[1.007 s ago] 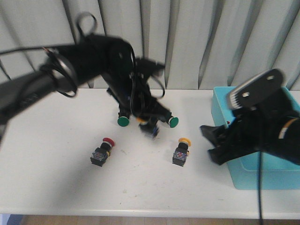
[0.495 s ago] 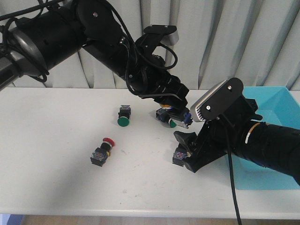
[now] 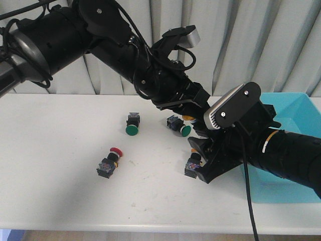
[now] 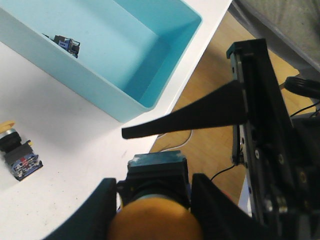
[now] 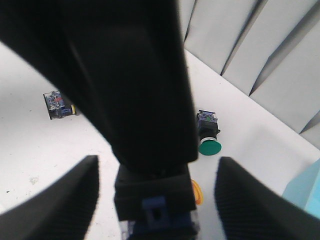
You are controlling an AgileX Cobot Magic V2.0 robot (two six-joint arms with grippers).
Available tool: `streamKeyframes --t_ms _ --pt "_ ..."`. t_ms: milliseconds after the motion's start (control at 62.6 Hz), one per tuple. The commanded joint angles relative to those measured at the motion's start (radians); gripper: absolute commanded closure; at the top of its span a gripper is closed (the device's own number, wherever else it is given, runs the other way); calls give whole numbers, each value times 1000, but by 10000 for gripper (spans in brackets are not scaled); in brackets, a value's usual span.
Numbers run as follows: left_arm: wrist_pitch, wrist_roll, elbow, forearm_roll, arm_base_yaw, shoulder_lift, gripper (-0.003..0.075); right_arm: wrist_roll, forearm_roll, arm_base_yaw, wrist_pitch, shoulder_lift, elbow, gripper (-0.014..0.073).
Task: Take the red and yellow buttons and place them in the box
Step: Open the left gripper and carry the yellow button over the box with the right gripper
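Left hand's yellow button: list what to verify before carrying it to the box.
1. Left hand grips the held yellow button: ok, cap sits between the fingers.
2. Box has room: ok, only one button inside.
3. Left hand above the box: not ok, front view shows it over the table, short of the box wall.
4. Right hand straddles the held yellow button: ok, jaws closing.
5. Clearance between the arms: cannot tell, they overlap in front view.
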Motion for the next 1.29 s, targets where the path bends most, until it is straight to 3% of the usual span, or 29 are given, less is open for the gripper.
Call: streamKeyframes --t_ms 0,160,320,432,783,895,1103,1231,1279 --pt "-12 0 -26 -67 -1 -62 727 -8 -1 2 -76 -20 -28 309" --pt "-9 -6 -26 -67 -1 -62 723 -8 -1 2 -77 -20 -28 609" --pt "-10 -7 -26 -63 -1 -62 692 -8 -1 2 -77 -20 -28 601" --pt "-11 -7 -26 -55 -1 -62 619 -8 -1 2 -77 -20 -28 599" --pt "30 4 -26 -42 -2 -75 232 -6 2 -35 -77 -20 -28 596" --pt "24 6 -26 -32 -2 -87 167 -3 2 -58 -77 -20 -28 596" --pt "7 30 -26 15 -2 -115 165 4 19 -173 -84 -20 -31 596" --pt "-36 12 -26 194 -2 -142 216 40 85 -316 -111 -16 -31 594" --pt "-59 -22 -26 285 -2 -155 267 51 118 -380 -125 -10 -32 594"
